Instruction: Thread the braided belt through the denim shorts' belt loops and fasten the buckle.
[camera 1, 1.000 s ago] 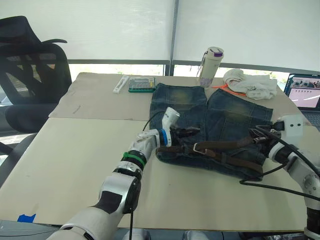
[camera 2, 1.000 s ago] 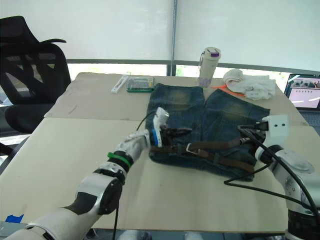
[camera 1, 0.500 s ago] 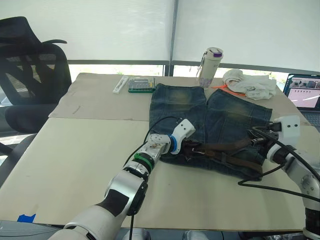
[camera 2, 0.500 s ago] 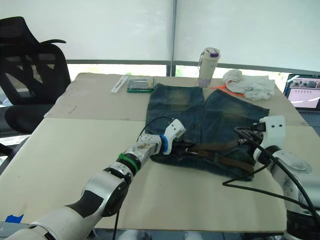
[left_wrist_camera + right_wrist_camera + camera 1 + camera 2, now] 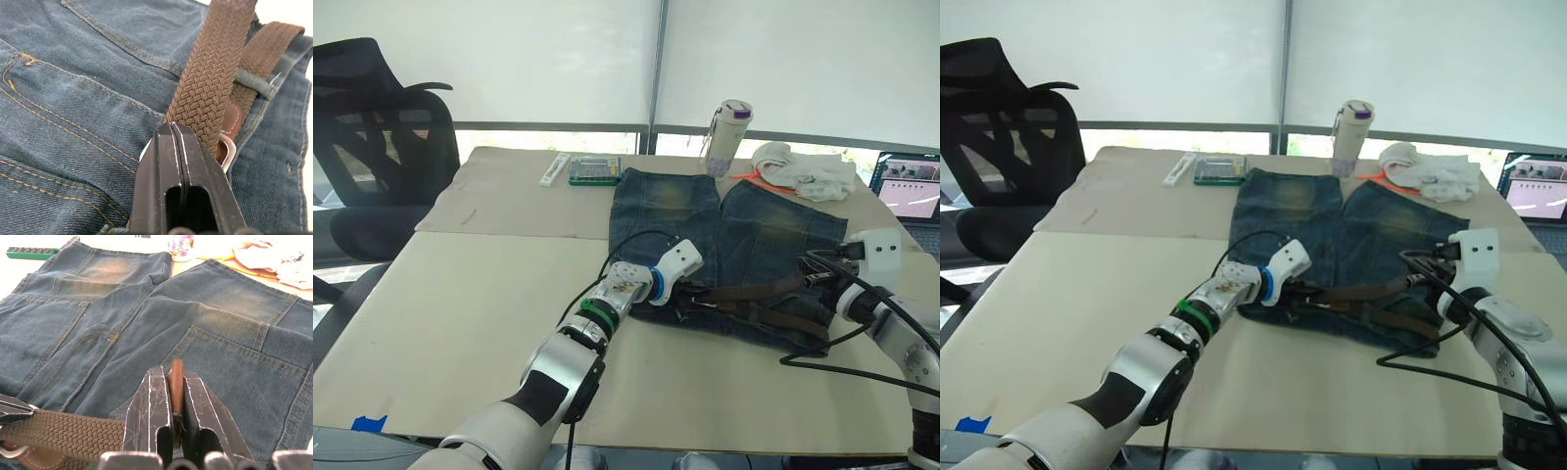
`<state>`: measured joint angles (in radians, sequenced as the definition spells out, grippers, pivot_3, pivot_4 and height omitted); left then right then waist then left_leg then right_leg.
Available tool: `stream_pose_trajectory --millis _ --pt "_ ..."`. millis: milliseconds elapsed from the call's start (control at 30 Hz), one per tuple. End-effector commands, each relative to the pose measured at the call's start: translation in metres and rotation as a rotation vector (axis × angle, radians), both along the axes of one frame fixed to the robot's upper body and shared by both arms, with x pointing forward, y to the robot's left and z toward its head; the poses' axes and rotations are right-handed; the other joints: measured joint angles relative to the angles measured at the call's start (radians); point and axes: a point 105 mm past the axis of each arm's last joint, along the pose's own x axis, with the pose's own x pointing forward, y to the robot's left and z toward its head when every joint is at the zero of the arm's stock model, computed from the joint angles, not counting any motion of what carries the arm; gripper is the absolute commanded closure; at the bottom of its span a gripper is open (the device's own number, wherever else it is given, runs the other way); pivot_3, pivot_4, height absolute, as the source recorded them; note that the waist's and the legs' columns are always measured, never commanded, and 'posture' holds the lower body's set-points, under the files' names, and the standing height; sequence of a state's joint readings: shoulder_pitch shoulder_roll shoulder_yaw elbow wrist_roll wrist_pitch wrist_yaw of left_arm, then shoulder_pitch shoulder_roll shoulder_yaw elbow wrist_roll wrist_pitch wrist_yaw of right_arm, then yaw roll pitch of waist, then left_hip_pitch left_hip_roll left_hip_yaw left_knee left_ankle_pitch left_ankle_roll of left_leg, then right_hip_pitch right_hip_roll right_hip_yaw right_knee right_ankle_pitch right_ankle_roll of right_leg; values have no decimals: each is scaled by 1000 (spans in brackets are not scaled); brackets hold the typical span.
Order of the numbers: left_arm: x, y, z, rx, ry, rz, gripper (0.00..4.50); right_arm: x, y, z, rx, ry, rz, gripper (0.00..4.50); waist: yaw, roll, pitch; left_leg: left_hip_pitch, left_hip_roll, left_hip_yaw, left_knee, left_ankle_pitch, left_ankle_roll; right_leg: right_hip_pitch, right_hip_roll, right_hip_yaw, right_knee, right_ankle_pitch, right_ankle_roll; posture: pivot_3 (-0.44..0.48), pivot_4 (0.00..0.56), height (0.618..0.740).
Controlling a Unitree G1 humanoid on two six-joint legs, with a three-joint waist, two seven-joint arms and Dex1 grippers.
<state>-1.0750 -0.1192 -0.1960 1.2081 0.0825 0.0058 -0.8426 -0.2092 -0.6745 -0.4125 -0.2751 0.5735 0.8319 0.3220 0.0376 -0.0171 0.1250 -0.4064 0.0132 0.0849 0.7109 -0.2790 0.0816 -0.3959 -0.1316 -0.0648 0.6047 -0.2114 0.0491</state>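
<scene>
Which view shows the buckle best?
The left wrist view: the buckle sits close behind the left fingers, part hidden by the belt. Head views show a small glint; the right wrist view catches its edge.

Pale table (image 5: 460, 294), denim shorts (image 5: 744, 235), white cloth bundle (image 5: 803, 168), bottle (image 5: 724, 135), green case (image 5: 594, 169), laptop (image 5: 913, 196)

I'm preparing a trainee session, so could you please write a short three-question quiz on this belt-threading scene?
1. True or false: the right gripper is shut on the braided belt.
2. What lies beyond the denim shorts? A) white cloth bundle B) scissors C) a hammer
3. Fill in: the left gripper is shut beside the silver ____.

Key: 1 true; 2 A; 3 buckle.
</scene>
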Motion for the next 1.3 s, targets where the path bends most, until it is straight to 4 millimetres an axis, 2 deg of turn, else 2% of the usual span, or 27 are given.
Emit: stream_pose_trajectory --millis 33,167,267,400,567,800,1000,1133,1300 --pt "-52 2 -94 252 263 -2 4485 -3 -3 20 -19 -70 -17 4500 -2 0 -2 2 1 0 0 -2 0 3 0 0 -2 0 0 0 150 737" --pt "-64 2 -108 337 248 -57 4485 -4 -3 22 -16 -70 -18 4500 -4 -2 -15 7 2 -1 0 -4 0 6 0 0 -4 -1 0 0 150 737" --pt "-72 2 -111 336 281 -98 4485 -8 -7 20 -19 -53 -30 4500 -5 -4 -23 12 2 -1 0 -7 -1 7 0 -1 -4 -4 0 0 150 737" --pt "-74 6 -114 329 293 -104 4485 -22 -5 4 9 42 -4 4500 0 -3 -26 12 2 -2 -1 -8 -1 8 0 -1 -6 -4 0 0 150 737" --pt "-73 5 -108 247 345 -95 4485 -32 2 -16 26 151 32 4500 -1 -1 -32 12 2 -1 -2 -11 0 8 -2 -1 -9 -4 0 0 150 737" --pt "-70 7 -95 85 458 -63 4485 -28 -2 -20 30 160 -2 4500 0 1 -33 11 2 -1 -3 -13 1 7 -4 -2 -9 -7 0 0 150 737" --pt "-53 4 -60 -160 495 -40 4485 -26 -8 -24 8 171 -28 4500 0 4 -33 6 1 -1 -3 -14 1 7 -4 -2 -9 -8 0 0 150 737" --pt "-39 17 -45 -223 420 -39 4485 -25 -6 -25 8 174 -22 4500 0 6 -32 2 1 -1 -3 -14 1 3 -4 -2 -9 -8 0 0 150 737" --pt "-6 31 2 -412 304 40 4485 -24 -5 -27 5 179 -19 4500 -3 10 -24 0 1 0 -3 -13 1 1 -4 -2 -9 -7 0 0 150 737"
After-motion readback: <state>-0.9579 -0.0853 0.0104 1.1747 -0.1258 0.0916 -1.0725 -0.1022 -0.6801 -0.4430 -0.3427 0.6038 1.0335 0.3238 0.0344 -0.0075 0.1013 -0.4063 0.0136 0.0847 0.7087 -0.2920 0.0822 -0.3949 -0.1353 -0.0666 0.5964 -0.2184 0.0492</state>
